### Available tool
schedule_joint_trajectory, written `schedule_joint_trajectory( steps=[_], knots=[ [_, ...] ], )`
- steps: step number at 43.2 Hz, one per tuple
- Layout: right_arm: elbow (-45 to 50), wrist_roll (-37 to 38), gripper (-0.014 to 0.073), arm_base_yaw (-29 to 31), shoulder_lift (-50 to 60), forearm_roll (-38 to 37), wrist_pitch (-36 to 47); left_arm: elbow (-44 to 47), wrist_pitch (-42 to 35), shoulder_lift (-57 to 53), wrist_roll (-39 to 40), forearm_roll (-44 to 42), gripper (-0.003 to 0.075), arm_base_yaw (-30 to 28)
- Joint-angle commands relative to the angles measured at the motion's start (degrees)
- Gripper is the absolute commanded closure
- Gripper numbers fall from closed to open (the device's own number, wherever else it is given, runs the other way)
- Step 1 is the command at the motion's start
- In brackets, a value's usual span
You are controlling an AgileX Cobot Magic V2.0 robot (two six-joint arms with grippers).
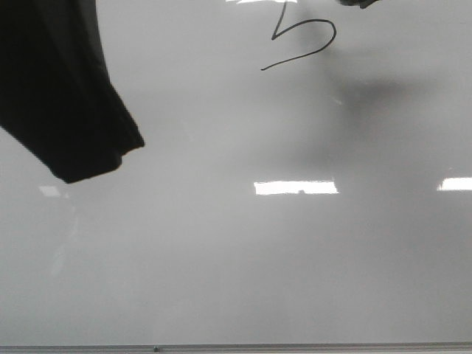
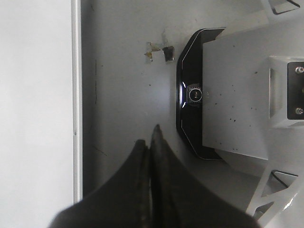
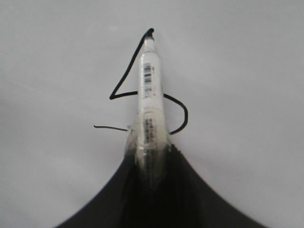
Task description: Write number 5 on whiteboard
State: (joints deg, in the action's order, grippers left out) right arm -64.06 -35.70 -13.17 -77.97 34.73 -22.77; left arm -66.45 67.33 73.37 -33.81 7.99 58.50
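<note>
A large glossy pale whiteboard [image 1: 236,258] fills the front view, with a thin grey edge strip along its near side and bright rectangular light reflections on its surface. Near the far edge of the board, slightly right of centre, sits a thin black hand-drawn stroke, the number 5 [image 1: 302,40]: a short slanted upright, a rounded belly and a long tail sweeping down to the left. Its upper part runs out of the top of the front view.

The right wrist view shows the stroke close up. The right gripper [image 3: 147,156] is clamped on a white marker [image 3: 149,95] with a barcode label, bound to the fingers with what looks like clear tape. The marker's black tip rests at, or just above, the upper end of the slanted upright; contact with the board cannot be confirmed. No horizontal top bar is visible on the figure in this view.

The left arm appears as a dark shape in the left part of the front view, well apart from the writing. In the left wrist view, the left gripper [image 2: 151,142] has its fingers pressed together and holds nothing. It hangs beside the board's edge strip, over a grey tabletop [image 2: 123,95], near a black camera unit [image 2: 194,95] on a white mount.

Judging by the drawing, the task is close to done: the upright, belly and tail exist. What probably remains is the short top bar, then lifting the marker clear.
</note>
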Motion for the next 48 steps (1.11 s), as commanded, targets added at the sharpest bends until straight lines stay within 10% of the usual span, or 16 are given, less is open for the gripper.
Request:
schedule_joint_trajectory(
  steps=[1, 38, 48],
  knots=[
    [-3.0, -0.3, 0.0653, -0.4, 0.4, 1.4, 1.6, -1.9, -1.1, -1.7, 0.5, 1.2, 0.0741, 0.4],
    [-3.2, 3.0, 0.0653, 8.5, -0.6, 2.0, -4.5, -1.9, -1.2, -1.7, 0.5, 1.2, 0.0741, 0.4],
    [-3.3, -4.7, 0.0653, 1.6, 10.7, 2.2, -17.5, -1.9, -1.7, -1.7, 0.5, 1.6, 0.0736, 0.4]
  ],
)
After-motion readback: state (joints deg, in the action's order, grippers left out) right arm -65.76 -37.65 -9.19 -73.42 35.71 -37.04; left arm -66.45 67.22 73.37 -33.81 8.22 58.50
